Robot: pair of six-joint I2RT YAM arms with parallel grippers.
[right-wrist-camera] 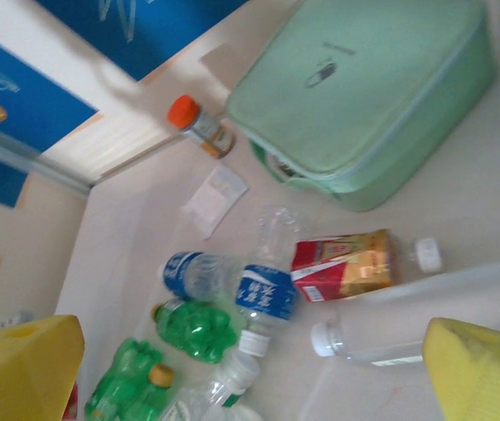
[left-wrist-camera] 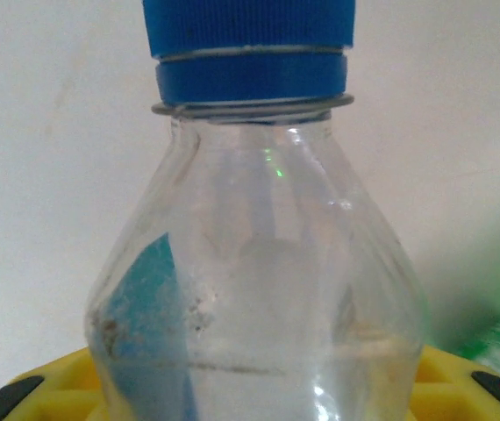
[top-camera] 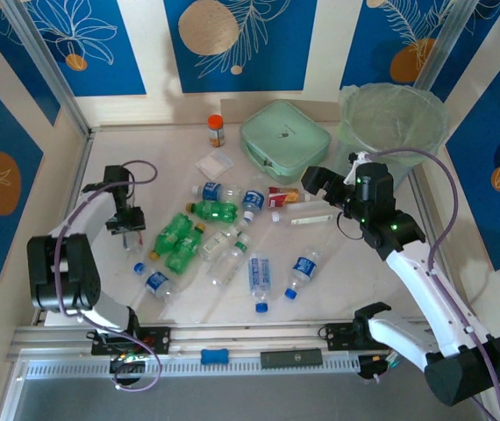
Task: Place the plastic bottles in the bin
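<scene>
Left wrist view puts a clear bottle (left-wrist-camera: 259,289) right against my lens. It stands blue cap up, with its body seated between the yellow pads (left-wrist-camera: 57,386) along the bottom edge. My left gripper (top-camera: 129,230) is clenched on that bottle at the left side of the table (top-camera: 346,272). That is just beside the main scatter and well apart from the bin (top-camera: 434,123), which stands at the far right.

A sliver of blue label shows through the held bottle, but I can read no writing on it. From the right wrist I see two blue-labelled bottles (right-wrist-camera: 263,294) with white characters too blurred to read. I also see a red-labelled bottle (right-wrist-camera: 342,267) whose print I cannot make out, and green bottles (right-wrist-camera: 193,329) with yellow caps. The mint-green case (right-wrist-camera: 364,88) carries a small dark emblem and a line of tiny lettering, illegible from here. An orange-capped jar (right-wrist-camera: 199,125) and a white packet (right-wrist-camera: 215,200) lie beyond the bottles.

My right gripper (top-camera: 331,180) hangs spread wide and holds nothing, above the right end of the scatter and near the bin. Its yellow fingers (right-wrist-camera: 22,368) sit at either lower corner of the right wrist view. A long clear bottle (right-wrist-camera: 408,324) with a white cap lies on the table below them.
</scene>
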